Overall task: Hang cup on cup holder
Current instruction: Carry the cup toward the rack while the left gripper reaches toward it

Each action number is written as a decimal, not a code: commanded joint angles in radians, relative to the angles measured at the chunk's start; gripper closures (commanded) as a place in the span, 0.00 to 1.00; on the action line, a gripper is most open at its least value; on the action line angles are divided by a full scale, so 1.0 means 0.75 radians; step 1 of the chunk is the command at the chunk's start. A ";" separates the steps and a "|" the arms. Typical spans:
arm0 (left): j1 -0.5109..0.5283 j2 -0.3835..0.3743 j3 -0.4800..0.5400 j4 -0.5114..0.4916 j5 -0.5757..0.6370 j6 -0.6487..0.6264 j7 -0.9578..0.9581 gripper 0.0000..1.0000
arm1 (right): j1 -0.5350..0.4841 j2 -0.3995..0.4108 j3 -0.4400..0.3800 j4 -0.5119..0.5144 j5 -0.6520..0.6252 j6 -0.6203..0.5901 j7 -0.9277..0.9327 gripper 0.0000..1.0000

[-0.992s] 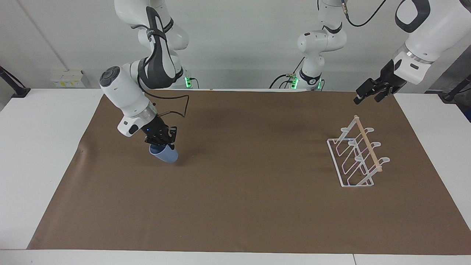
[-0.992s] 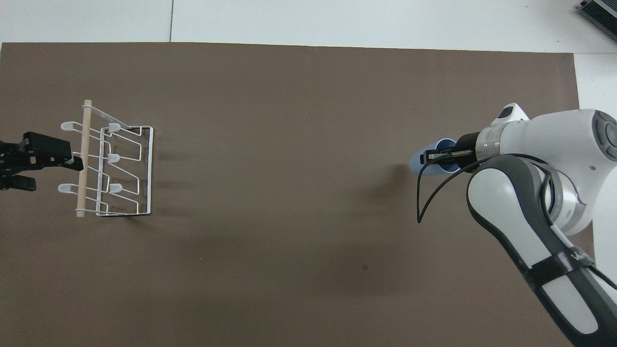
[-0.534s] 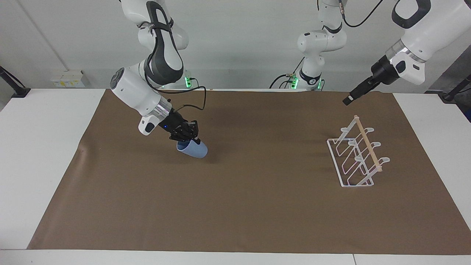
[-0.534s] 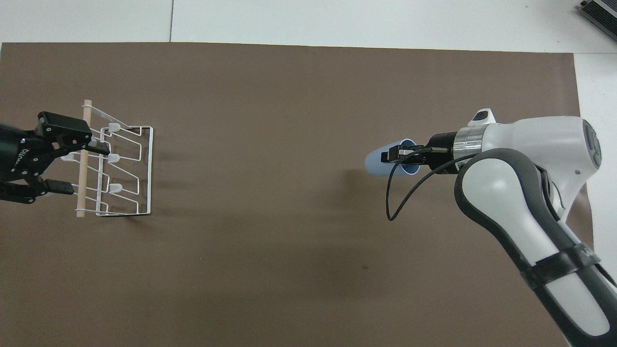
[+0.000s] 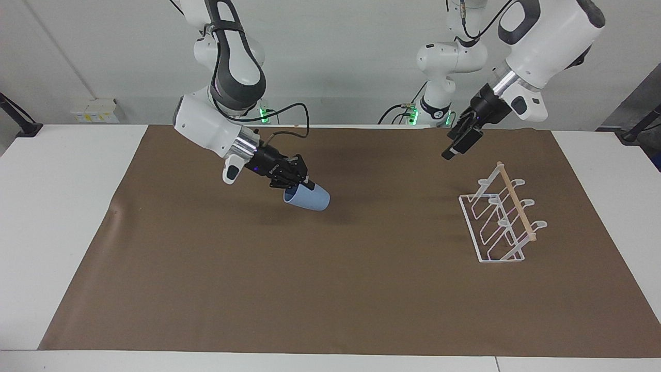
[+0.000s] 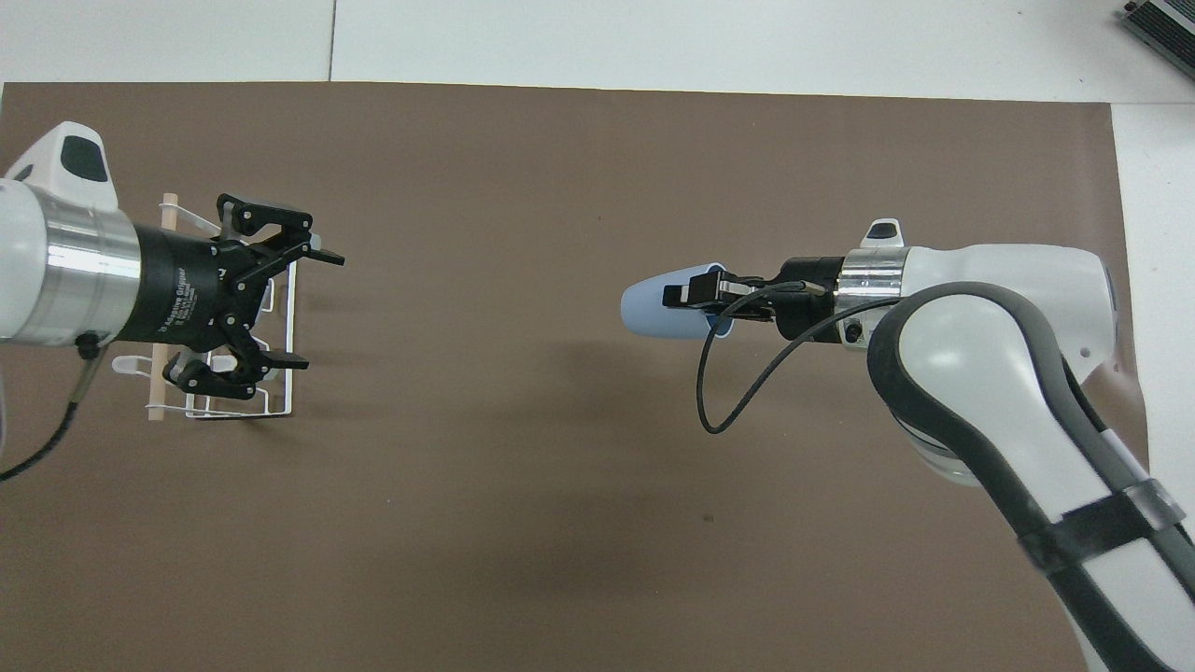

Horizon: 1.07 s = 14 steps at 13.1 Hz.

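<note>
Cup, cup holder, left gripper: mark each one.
cup (image 5: pixel 310 198): facing view, on its light-blue side wall.
cup holder (image 5: pixel 518 208): facing view, on the wooden rod along its top.
left gripper (image 6: pixel 297 307): overhead view, midway between its open fingertips.

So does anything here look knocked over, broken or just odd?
Nothing is broken or spilled. The small light-blue plastic cup lies tilted sideways only because the right gripper is shut on its rim, above the brown mat. The white wire cup holder stands upright, empty.
</note>
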<state>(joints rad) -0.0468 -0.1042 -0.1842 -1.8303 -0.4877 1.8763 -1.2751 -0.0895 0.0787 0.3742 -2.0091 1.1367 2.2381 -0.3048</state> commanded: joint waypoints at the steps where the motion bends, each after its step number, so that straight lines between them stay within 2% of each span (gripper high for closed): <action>1: -0.030 -0.110 0.019 -0.194 -0.161 0.175 -0.201 0.00 | 0.027 -0.060 0.008 -0.007 0.181 0.010 -0.027 1.00; 3: -0.068 -0.098 0.019 -0.206 -0.249 0.296 -0.261 0.00 | 0.090 -0.080 0.010 -0.007 0.221 0.112 -0.011 1.00; 6: -0.105 -0.088 0.019 -0.225 -0.360 0.339 -0.306 0.00 | 0.209 -0.095 0.012 -0.009 0.290 0.235 -0.005 1.00; 11: -0.181 -0.082 0.019 -0.268 -0.360 0.372 -0.323 0.00 | 0.379 -0.111 0.012 -0.011 0.348 0.452 0.065 1.00; 14: -0.193 -0.082 0.017 -0.310 -0.360 0.376 -0.331 0.00 | 0.408 -0.133 0.014 -0.013 0.352 0.464 0.079 1.00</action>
<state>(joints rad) -0.1706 -0.1463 -0.1843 -2.0205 -0.7396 2.1308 -1.5111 0.2118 0.0116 0.3820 -2.0066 1.3698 2.5758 -0.2570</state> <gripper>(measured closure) 0.000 0.943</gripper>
